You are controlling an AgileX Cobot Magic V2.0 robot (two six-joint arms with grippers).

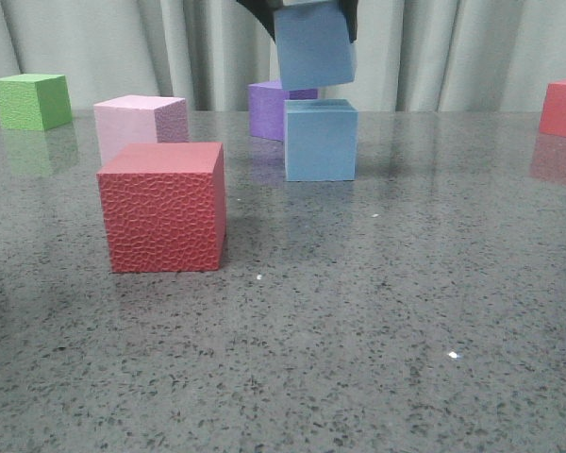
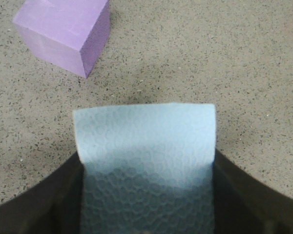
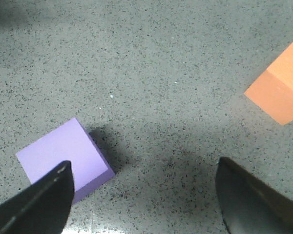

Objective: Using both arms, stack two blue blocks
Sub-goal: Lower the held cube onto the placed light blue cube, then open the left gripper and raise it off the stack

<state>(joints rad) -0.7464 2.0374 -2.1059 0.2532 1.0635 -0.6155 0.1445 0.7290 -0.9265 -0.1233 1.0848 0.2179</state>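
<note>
One blue block (image 1: 321,140) rests on the grey table (image 1: 358,311), right of centre. The second blue block (image 1: 313,45) hangs just above it, slightly tilted, with a small gap between the two. My left gripper (image 1: 307,14) is shut on this upper block at the top edge of the front view. In the left wrist view the held blue block (image 2: 144,141) fills the space between the black fingers (image 2: 44,200) and hides the lower block. My right gripper (image 3: 144,195) is open over bare table, with nothing between its fingers.
A red cube (image 1: 163,208) stands front left, with a pink cube (image 1: 137,123) and a green cube (image 1: 33,101) behind it. A purple cube (image 1: 269,109) sits just behind the blue blocks. Another red cube (image 1: 563,109) is far right. Near the right gripper lie a purple cube (image 3: 63,158) and an orange cube (image 3: 281,87).
</note>
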